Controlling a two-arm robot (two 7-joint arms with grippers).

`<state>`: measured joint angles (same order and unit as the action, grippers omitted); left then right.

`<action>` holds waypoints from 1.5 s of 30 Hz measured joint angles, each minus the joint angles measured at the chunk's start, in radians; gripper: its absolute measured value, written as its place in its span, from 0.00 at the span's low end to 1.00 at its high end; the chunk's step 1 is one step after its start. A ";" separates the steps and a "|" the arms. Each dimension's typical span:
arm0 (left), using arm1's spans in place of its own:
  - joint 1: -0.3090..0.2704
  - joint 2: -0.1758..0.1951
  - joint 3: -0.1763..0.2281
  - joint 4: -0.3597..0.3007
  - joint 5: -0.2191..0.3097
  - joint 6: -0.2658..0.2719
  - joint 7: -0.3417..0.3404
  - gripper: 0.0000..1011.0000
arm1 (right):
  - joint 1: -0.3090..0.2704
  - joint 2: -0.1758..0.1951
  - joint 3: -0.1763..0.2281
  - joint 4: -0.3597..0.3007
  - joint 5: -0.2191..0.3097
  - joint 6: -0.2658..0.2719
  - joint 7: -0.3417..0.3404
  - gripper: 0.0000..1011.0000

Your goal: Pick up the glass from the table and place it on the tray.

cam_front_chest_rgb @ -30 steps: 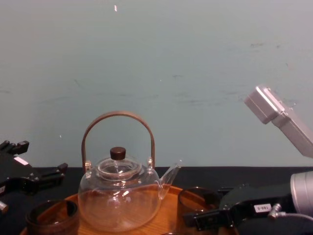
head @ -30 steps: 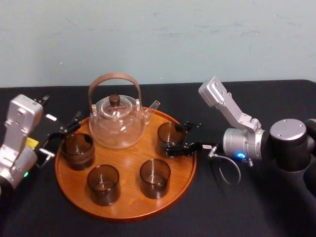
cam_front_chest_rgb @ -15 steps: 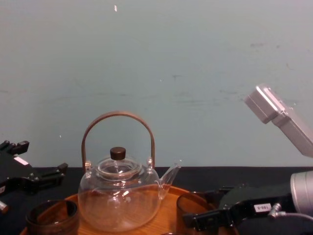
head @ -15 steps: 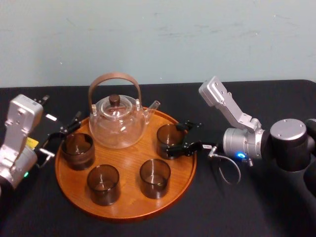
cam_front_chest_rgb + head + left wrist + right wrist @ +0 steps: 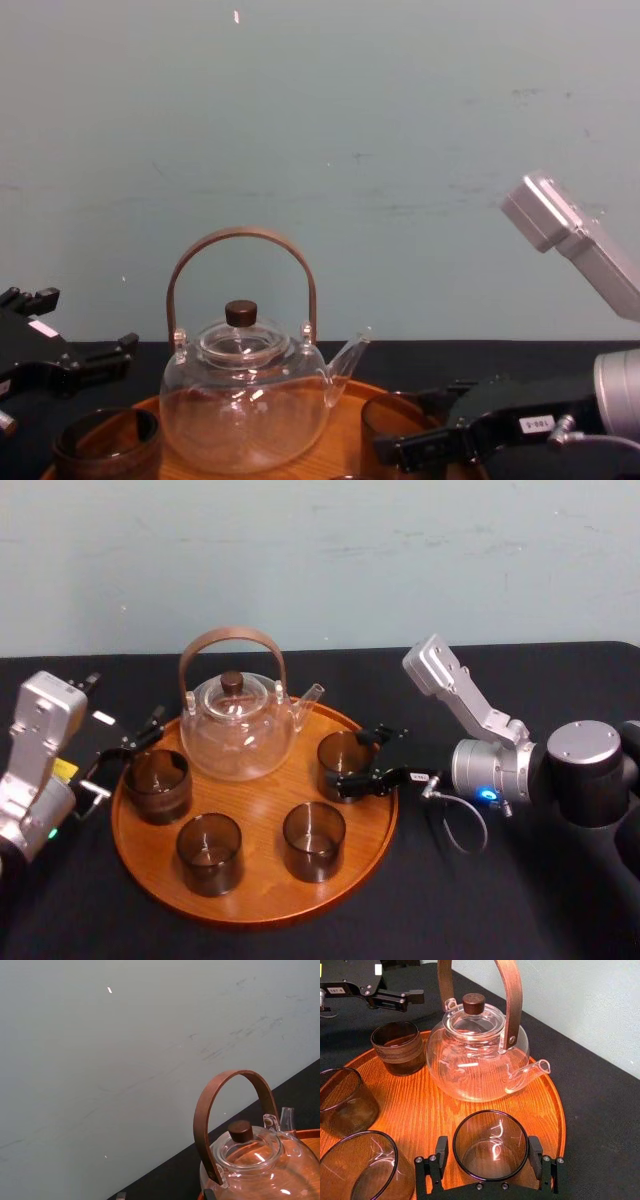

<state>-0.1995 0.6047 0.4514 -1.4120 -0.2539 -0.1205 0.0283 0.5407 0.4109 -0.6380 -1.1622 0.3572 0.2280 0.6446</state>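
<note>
Glasses: four dark tinted tumblers, all standing upright on the tray (image 5: 262,802).
Task glass: the glass (image 5: 345,752) stands at the tray's right rear, just in front of the teapot's spout.
Other glasses: three other glasses, one at the tray's left edge (image 5: 157,785), one front left (image 5: 209,852) and one front right (image 5: 314,840), each apart from its neighbours.
Teapot: one clear glass teapot (image 5: 238,725) with a dark knob on its lid and a brown hoop handle, at the rear of the tray with its spout to the right.
Tray: one, round, orange-brown wood with a low rim, carrying all five vessels.
Right gripper: the right gripper (image 5: 356,760) reaches in from the right at tray level; its fingers (image 5: 441,1151) are spread on either side of the glass with a thin gap at each side, so it grips nothing.
Left gripper: the left gripper (image 5: 122,758) sits just outside the tray's left rim, near the left-edge glass, spread wide and holding nothing.
Surface: a table (image 5: 480,900) covered in black cloth.
Room: a plain pale blue-green wall (image 5: 320,560) with faint scuffs close behind the table.
</note>
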 joint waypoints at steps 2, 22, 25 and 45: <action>0.000 0.000 0.000 0.000 0.000 0.000 0.000 0.99 | 0.000 0.001 0.001 -0.001 0.002 0.000 0.001 0.99; 0.000 0.000 0.000 0.000 0.000 0.000 0.000 0.99 | -0.116 0.138 0.074 -0.183 0.069 0.027 -0.014 0.99; 0.000 0.000 0.000 0.000 0.000 0.000 0.000 0.99 | -0.134 0.157 0.085 -0.207 0.079 0.026 -0.017 0.99; 0.000 0.000 0.000 0.000 0.000 0.000 0.000 0.99 | -0.275 0.255 0.207 -0.317 0.154 -0.056 -0.102 0.99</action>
<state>-0.1995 0.6047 0.4514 -1.4120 -0.2539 -0.1205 0.0283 0.2658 0.6655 -0.4313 -1.4797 0.5117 0.1722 0.5423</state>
